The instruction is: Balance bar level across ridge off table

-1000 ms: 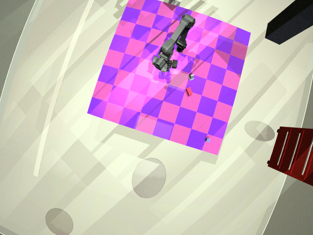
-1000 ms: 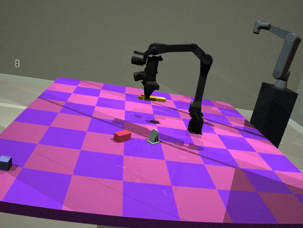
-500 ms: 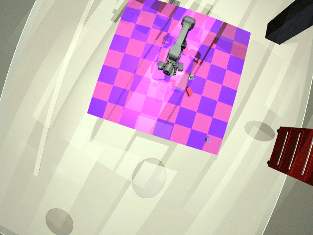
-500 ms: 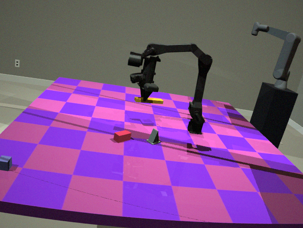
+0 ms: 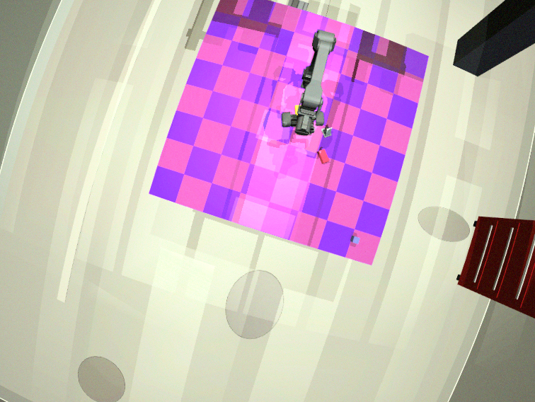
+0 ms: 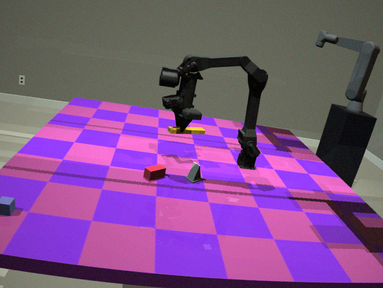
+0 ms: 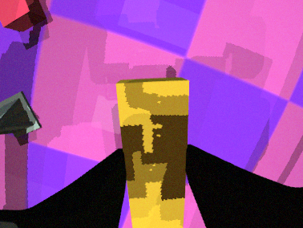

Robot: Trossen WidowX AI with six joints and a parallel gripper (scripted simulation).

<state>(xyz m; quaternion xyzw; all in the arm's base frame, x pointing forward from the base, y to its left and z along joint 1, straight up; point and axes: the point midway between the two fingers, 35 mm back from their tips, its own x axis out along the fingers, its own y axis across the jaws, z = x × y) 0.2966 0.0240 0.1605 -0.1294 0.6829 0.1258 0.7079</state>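
A yellow bar (image 5: 296, 108) (image 6: 198, 130) (image 7: 154, 104) is held clear above the table, close to level in the exterior view. My gripper (image 6: 182, 130) (image 7: 155, 153) is shut on the bar, with a black finger on each long side; the fingertips are hidden under the arm in the top view. The grey-white ridge (image 5: 327, 131) (image 6: 194, 172) (image 7: 18, 114) stands on the checkered table (image 5: 272, 211) (image 6: 185, 210), narrow edge up. It is to the left of the bar in the wrist view, and the bar does not touch it.
A red block (image 5: 323, 156) (image 6: 154, 172) (image 7: 14, 12) lies near the ridge. A small blue cube (image 5: 354, 239) (image 6: 6, 205) sits near a table corner. A second grey arm (image 6: 365, 68) stands on a black pedestal (image 6: 342, 136) beyond the table. A red cabinet (image 5: 497, 259) stands off the table.
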